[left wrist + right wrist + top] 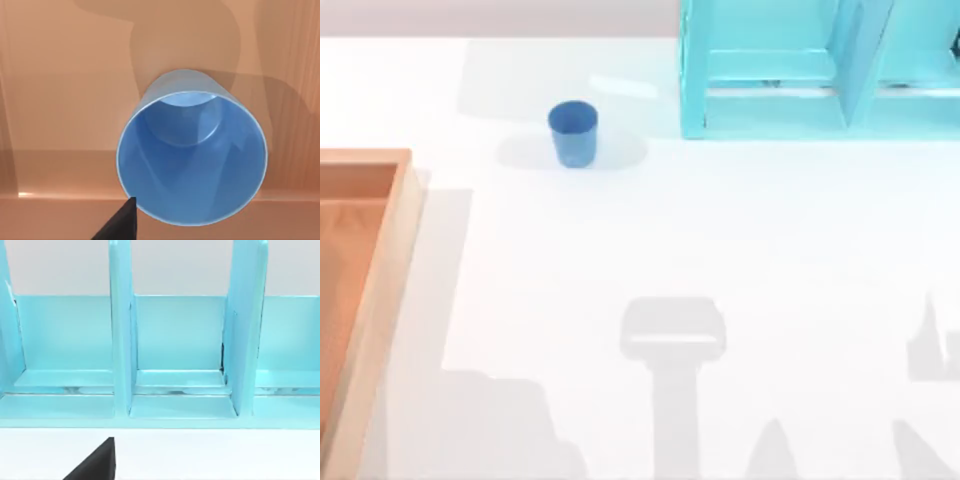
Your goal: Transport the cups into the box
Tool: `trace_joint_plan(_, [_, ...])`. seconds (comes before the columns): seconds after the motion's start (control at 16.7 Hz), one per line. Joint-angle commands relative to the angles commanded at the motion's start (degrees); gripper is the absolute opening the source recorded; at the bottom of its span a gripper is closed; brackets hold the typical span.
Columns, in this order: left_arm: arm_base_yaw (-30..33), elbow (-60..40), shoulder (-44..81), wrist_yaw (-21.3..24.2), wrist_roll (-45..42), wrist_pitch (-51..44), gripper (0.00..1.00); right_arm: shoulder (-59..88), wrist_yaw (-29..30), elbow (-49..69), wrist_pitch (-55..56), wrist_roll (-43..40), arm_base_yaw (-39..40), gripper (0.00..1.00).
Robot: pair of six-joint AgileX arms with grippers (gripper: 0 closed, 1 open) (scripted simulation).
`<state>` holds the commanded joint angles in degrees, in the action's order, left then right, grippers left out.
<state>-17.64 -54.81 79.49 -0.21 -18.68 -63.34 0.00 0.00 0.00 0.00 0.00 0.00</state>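
- The desk [720,250] is viewed from overhead, looking down.
- A cup [192,150] over the box [60,100] floor is viewed closely from the left wrist.
- The shelf unit [175,340], shared with the top view, is faced by the right wrist.

White table [720,230], turquoise shelf unit [790,90] behind.

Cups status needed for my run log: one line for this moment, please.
cup one: over box floor, left wrist view | cup two: on table, upright, beside turquoise shelf | right wrist faces shelf
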Motion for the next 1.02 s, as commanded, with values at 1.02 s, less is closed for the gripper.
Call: trace_joint_plan(1.02, [0.32, -21.16, 0.13, 0.13, 0.38, -20.98, 1.00, 0.00, 0.00, 0.00, 0.00, 0.00, 0.00, 1.00])
